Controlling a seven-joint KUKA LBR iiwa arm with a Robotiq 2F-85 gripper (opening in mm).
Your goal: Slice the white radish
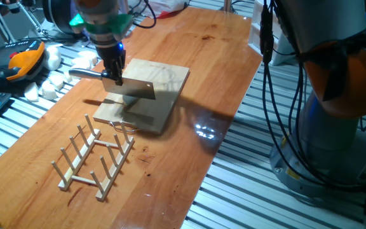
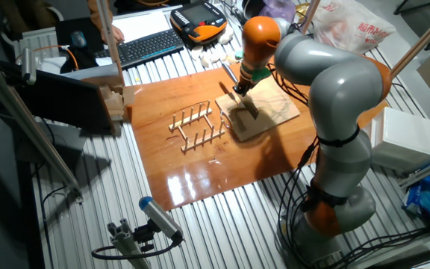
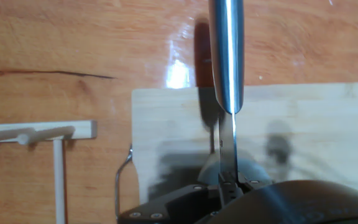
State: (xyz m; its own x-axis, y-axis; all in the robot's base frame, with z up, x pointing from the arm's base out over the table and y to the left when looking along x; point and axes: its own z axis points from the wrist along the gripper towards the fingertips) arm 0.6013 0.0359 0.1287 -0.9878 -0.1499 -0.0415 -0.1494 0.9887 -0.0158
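A glossy wooden worktop lies on a ribbed metal bench, with cables and the grey and orange robot arm at its right side in one fixed view. On the worktop rests a pale cutting board, and nearer the camera stands a wooden dish rack of thin upright pegs, apart from the board. The fingers hang over the left part of the board and are clamped on a knife: its metal handle sticks out to the left, and the broad blade hangs above the board, casting a shadow on it. In the hand view the knife runs straight up the middle, edge-on, its rounded handle shining above the board's far edge, and a thin wire hook lies at the board's left edge. Beyond the far left corner of the worktop lies a heap of blocky white chunks beside an orange and black handheld controller. I cannot tell the white radish on the board in any view.
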